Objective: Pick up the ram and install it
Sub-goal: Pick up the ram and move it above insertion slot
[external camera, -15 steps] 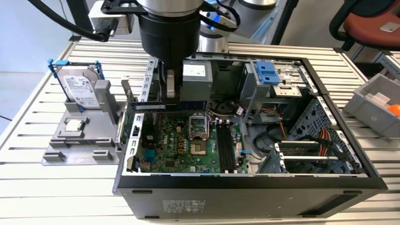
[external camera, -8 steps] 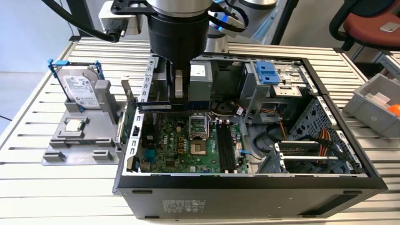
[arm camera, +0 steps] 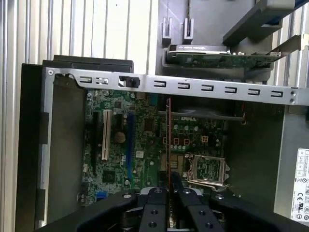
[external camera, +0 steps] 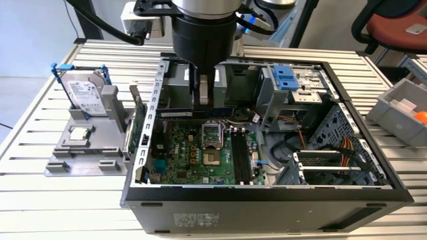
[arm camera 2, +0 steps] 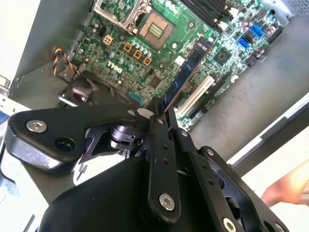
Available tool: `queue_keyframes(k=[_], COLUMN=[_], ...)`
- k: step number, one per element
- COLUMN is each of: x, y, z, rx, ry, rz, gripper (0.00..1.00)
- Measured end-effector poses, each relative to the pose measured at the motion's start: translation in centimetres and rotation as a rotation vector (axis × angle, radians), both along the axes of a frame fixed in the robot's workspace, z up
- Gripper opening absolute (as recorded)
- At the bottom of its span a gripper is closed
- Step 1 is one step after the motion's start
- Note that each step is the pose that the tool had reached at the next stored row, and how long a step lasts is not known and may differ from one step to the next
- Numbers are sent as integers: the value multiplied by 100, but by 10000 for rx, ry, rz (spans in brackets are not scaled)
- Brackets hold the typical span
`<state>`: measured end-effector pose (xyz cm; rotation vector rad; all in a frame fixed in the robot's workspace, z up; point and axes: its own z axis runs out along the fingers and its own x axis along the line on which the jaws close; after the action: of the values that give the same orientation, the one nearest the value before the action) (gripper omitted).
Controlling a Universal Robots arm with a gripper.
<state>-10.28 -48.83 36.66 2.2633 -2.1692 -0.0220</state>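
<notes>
The ram (external camera: 177, 113) is a long dark-blue stick held level above the green motherboard (external camera: 193, 162) inside the open computer case (external camera: 267, 192). My gripper (external camera: 205, 100) hangs straight down over the case's back part and is shut on the stick's middle. In the second wrist view the ram (arm camera 2: 186, 72) juts out from the gripper (arm camera 2: 159, 110) over the board. In the first wrist view the ram (arm camera: 168, 140) shows edge-on, running out from the gripper (arm camera: 169, 191). The black memory slots (external camera: 241, 160) lie on the board, nearer the exterior view's right than the stick.
A green expansion card (external camera: 140, 125) stands in a grey holder (external camera: 83, 160) against the case's outer wall. A hard drive (external camera: 85, 95) in a blue frame and a processor chip (external camera: 79, 133) sit on that holder. Drive bays (external camera: 293, 87) and cables (external camera: 313, 145) crowd the case's right side. A grey bin (external camera: 400, 107) stands at far right.
</notes>
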Motion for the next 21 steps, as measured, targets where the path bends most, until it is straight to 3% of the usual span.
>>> queue_keyframes(k=[6,21], x=[73,131], y=[-1,0], z=[0,0], rx=[0,0], ry=[0,0], rz=[0,1], gripper=[0,0])
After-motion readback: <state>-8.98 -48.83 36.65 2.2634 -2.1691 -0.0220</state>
